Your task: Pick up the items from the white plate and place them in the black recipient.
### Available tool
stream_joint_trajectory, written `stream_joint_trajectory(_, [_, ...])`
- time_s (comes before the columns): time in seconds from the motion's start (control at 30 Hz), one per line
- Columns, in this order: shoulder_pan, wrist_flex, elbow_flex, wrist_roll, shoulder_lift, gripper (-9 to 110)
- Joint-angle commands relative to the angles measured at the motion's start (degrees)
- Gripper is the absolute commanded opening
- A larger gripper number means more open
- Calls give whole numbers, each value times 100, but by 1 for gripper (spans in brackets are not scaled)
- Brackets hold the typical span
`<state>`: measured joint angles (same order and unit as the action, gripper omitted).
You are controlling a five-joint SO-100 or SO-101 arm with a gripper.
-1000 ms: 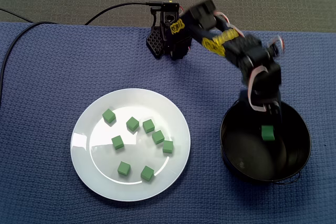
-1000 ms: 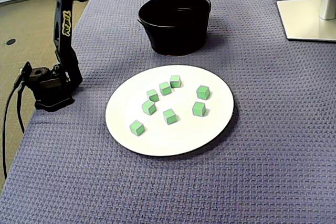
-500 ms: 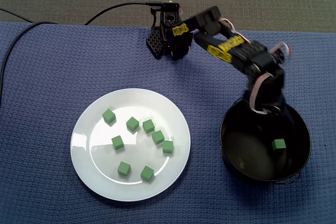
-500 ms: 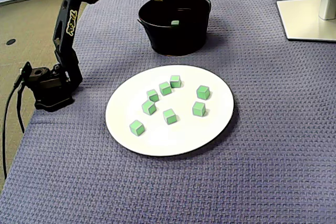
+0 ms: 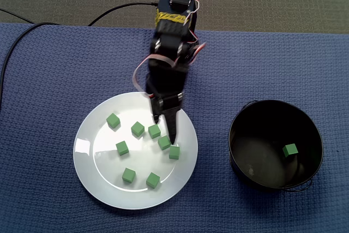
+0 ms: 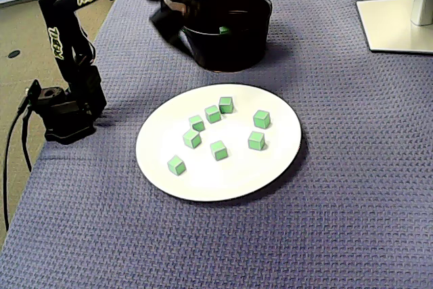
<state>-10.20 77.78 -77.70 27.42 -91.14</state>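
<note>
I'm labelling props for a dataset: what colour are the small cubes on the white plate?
The cubes are green, seen best in the fixed view looking straight down.

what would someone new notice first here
Eight green cubes scattered on the white plate, left of centre on the blue cloth, catch the eye first. The pincer hangs over them in the top-down fixed view, and a lone cube lies in the black bucket on the right.

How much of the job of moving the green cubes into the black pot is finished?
Done: one green cube lies in the black pot. In hand: nothing; the hand hangs open and empty above the white plate. Left: eight cubes on the plate, none gripped yet.
</note>
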Motion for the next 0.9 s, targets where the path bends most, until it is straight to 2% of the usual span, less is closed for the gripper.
stream_joint_trajectory(0.0, [-527,-773,-1362,747,-378,33])
stream_joint_trajectory(0.13, [-773,-1301,-2074,1687,-299,32])
stream_joint_trajectory(0.53, [-1529,-1301,-2320,3788,-88,33])
stream_joint_trajectory(0.87, [-1477,-2408,-2865,3727,308,31])
